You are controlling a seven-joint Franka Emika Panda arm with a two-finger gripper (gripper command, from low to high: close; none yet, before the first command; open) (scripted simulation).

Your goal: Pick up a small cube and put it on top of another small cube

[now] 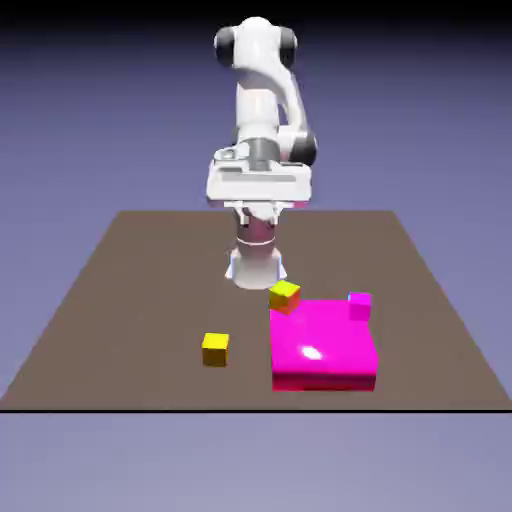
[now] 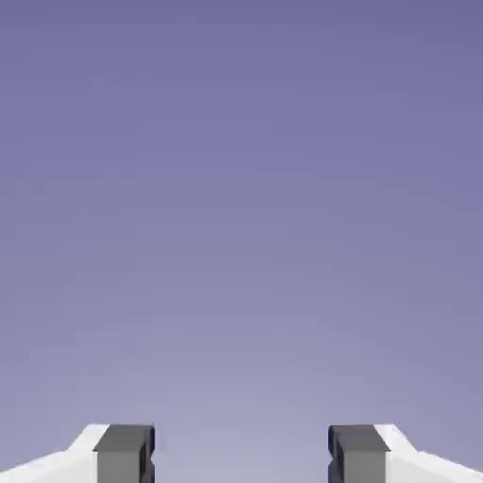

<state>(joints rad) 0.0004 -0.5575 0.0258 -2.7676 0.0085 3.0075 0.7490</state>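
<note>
On the brown table [image 1: 120, 300], a small yellow cube [image 1: 215, 349] sits alone toward the exterior view's left, well apart from the rest. Further right, a second yellow cube [image 1: 285, 295] rests at the far left corner of a large magenta block [image 1: 322, 345]; from this angle it is hard to tell whether it sits on the block's top or just touches its edge. A small magenta cube [image 1: 359, 304] stands at the block's far right corner, apparently on top of it. Behind the objects the white arm [image 1: 262, 120] stands folded, its wrist at mid-height above the table's far side.

In the hand view, the gripper [image 2: 241, 453] is spread wide, one grey fingertip [image 2: 124, 453] at the lower left and the other at the lower right, with nothing between them. Beyond the tips only the plain blue-violet backdrop [image 2: 241, 189] shows; no cube or table surface appears in that view.
</note>
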